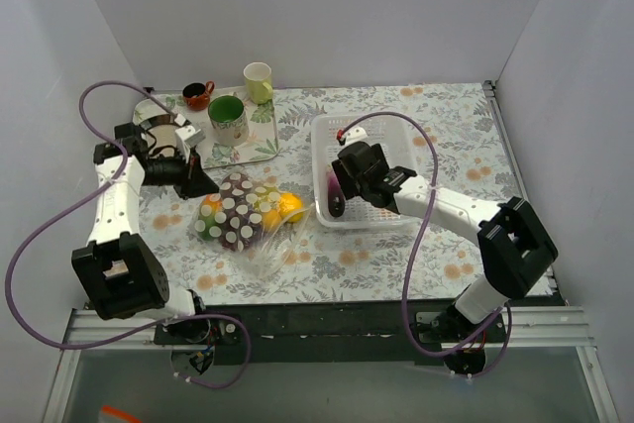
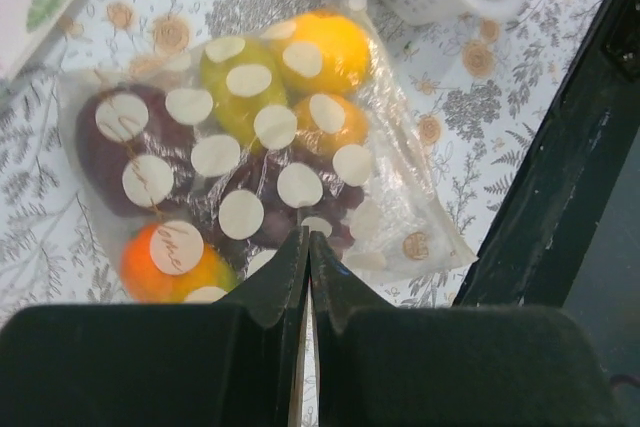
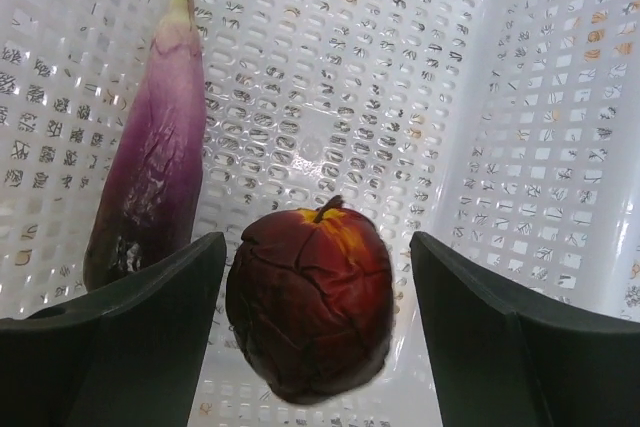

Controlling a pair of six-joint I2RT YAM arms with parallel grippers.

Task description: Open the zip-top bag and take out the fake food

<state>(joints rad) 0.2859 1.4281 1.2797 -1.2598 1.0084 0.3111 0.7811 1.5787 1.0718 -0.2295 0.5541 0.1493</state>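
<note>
While my left claw (image 2: 306,242) is shut and empty above the zip-top bag mid-worktop, my right claw (image 3: 318,247) is gaping over the basket (image 3: 520,97) by the right edge. A red fruit (image 3: 310,317) is lying free between its fingers.

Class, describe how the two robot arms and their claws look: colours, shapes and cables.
Both the left arm and right arm have white tube-like links with bulky black joints. A purple cable loops beside each. The left claw and right claw have matte black, wedge-shaped fingers.
</note>
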